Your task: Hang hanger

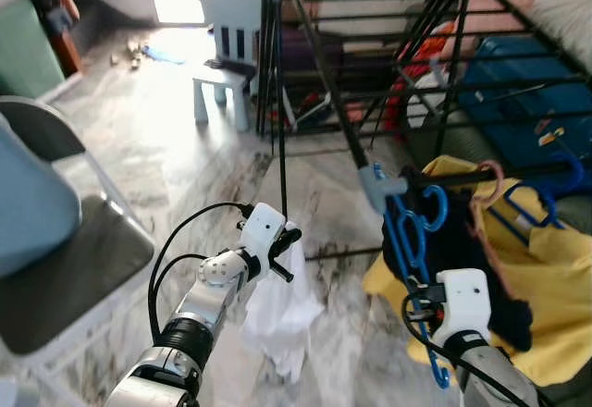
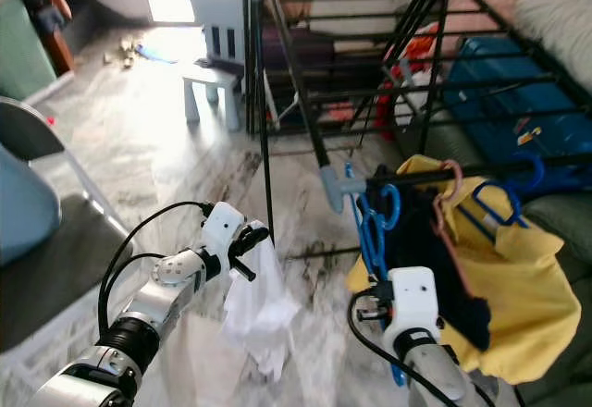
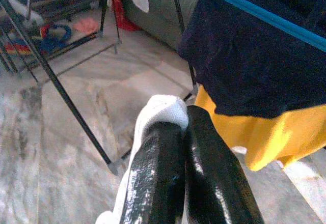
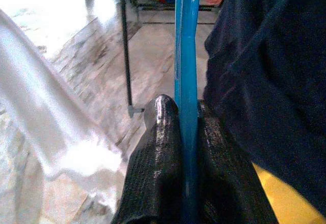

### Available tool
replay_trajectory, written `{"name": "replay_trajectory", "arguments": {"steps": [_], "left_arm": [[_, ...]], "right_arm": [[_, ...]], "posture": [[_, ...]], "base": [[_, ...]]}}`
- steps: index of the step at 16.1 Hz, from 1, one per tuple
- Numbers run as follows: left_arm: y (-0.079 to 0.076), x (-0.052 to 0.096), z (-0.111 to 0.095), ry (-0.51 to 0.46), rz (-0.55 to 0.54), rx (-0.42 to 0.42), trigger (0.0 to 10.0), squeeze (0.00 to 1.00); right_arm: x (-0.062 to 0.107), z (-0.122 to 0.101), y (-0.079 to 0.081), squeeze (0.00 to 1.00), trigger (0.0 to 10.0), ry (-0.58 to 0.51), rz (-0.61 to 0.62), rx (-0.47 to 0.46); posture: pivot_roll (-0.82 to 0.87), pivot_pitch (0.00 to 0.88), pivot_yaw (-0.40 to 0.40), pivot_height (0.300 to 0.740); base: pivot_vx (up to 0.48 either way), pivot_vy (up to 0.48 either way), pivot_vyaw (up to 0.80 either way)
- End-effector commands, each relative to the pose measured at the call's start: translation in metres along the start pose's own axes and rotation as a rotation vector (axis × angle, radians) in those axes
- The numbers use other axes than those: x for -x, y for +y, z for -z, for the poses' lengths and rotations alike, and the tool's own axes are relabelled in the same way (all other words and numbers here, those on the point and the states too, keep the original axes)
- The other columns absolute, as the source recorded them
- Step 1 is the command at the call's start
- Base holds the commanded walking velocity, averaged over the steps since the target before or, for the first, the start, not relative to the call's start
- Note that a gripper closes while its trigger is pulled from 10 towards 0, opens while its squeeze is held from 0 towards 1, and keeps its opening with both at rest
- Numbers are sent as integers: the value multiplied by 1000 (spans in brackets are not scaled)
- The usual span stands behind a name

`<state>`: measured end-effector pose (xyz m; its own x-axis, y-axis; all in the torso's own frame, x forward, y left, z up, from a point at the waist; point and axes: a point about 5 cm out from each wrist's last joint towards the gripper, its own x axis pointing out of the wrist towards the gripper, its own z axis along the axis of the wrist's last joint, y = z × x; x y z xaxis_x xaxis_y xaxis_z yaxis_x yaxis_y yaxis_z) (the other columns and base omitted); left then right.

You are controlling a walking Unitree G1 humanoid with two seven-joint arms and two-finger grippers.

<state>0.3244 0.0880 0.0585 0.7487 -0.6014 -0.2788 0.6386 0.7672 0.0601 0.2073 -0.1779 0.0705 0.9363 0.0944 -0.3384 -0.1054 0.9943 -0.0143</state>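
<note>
A: What's nearest, and what can't you make out?

B: The right claw (image 4: 186, 132) is clamped on a blue hanger (image 1: 413, 240), its two black fingers (image 4: 160, 158) pressed to either side of the bar. From the head camera, those fingers show to the left of the white wrist block, and the hanger's lower end is partly cut off behind the arm.

A: And the left one?

B: The left claw (image 3: 184, 132) is closed on a white cloth (image 1: 280, 319), which droops from it above the marble floor (image 1: 166, 148). The cloth's far folds are bunched, so I cannot tell what kind of garment it is.

A: How does the hanger look?

B: Thin, bright blue plastic, standing nearly upright. Its hook is free, close to the dark front rail of the drying rack (image 1: 351, 74), just beside a grey joint (image 1: 377, 185) on that rail. A dark navy garment (image 1: 462, 259) hangs right against it, with a yellow garment (image 1: 555, 287) beneath and behind.

A: Anything on that rail?

B: A pinkish hanger (image 1: 487, 194) and another blue hanger (image 1: 546, 194) further right; how they are hooked is hard to read among the fabric.

A: Further back?

B: A white child's chair (image 1: 227, 46) on the floor beyond the rack, and a grey chair (image 1: 55, 240) at the left edge, cut off by the frame.
</note>
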Motion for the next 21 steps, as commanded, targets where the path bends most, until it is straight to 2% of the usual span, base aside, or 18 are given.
{"name": "replay_trajectory", "arguments": {"steps": [1, 9, 13, 21], "left_arm": [[1, -1, -4, -13, -8, -11, 10000, 0], [-4, -3, -5, -18, -5, -16, 10000, 0], [-5, -3, -4, -19, -7, -22, 10000, 0], [-7, -3, -4, -17, 6, -42, 10000, 0]], "right_arm": [[1, -5, -1, 0, 10000, -19, 8, 9], [-2, -4, -1, 0, 10000, -5, -3, 30], [-6, 2, -8, 0, 10000, 41, 41, 46], [-7, 7, 0, 0, 10000, 68, 29, 41]], "posture": [[-22, 0, -44, 740], [-20, 0, -60, 740], [-15, 0, -63, 740], [-22, 0, -54, 740]], "base": [[-330, 0, 0], [-348, 0, 0], [-352, 0, 0], [-354, 0, 0]]}}
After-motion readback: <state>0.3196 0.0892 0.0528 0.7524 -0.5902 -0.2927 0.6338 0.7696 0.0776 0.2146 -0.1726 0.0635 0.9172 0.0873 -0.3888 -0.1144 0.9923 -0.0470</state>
